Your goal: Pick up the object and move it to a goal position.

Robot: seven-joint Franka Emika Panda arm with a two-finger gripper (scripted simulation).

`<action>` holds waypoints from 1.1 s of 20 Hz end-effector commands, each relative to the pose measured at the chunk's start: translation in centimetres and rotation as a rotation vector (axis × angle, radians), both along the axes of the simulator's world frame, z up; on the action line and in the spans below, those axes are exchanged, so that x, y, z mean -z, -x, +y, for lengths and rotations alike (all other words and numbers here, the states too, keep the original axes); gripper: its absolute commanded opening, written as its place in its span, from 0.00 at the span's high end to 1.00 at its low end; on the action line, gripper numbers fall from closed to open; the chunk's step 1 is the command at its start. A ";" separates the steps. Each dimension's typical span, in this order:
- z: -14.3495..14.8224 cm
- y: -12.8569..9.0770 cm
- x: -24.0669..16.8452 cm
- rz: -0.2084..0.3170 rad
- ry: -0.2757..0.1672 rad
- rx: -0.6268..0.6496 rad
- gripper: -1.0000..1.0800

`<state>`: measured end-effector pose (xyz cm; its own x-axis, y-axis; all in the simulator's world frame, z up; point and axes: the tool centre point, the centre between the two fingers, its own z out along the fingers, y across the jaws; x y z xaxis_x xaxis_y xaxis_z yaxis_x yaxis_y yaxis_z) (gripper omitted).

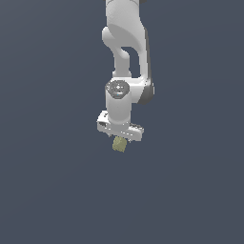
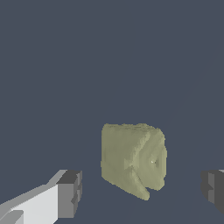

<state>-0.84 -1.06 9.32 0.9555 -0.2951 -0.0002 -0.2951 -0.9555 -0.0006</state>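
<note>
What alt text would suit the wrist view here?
A small olive-yellow mottled cube sits between the two dark fingertip pads of the open pincer, with a gap showing on each side, so neither pad touches it. Everything behind it is a plain dark grey-blue surface.

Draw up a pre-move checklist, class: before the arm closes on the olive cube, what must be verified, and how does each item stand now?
1. Cube lies between the fingers: ok.
2. Jaws open wider than the cube: ok, gaps on both sides.
3. Cube centred in the gap: not ok, slightly off-centre.
4. Gripper directly above the cube in the exterior view: ok.
5. Fingers low enough to grip the sides: cannot tell.
6. Goal position marked: cannot tell.
</note>
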 end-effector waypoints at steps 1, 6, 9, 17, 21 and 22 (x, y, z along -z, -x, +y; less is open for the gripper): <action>0.0 0.0 0.3 0.000 0.001 0.010 0.04; 0.0 0.1 0.6 0.001 0.000 0.007 0.04; 0.0 0.1 1.6 0.000 0.001 0.008 0.04; 0.1 0.1 5.1 0.000 0.001 0.011 0.04; 0.1 0.1 5.3 0.000 0.001 0.011 1.00; 0.1 0.1 5.3 0.000 0.001 0.011 1.00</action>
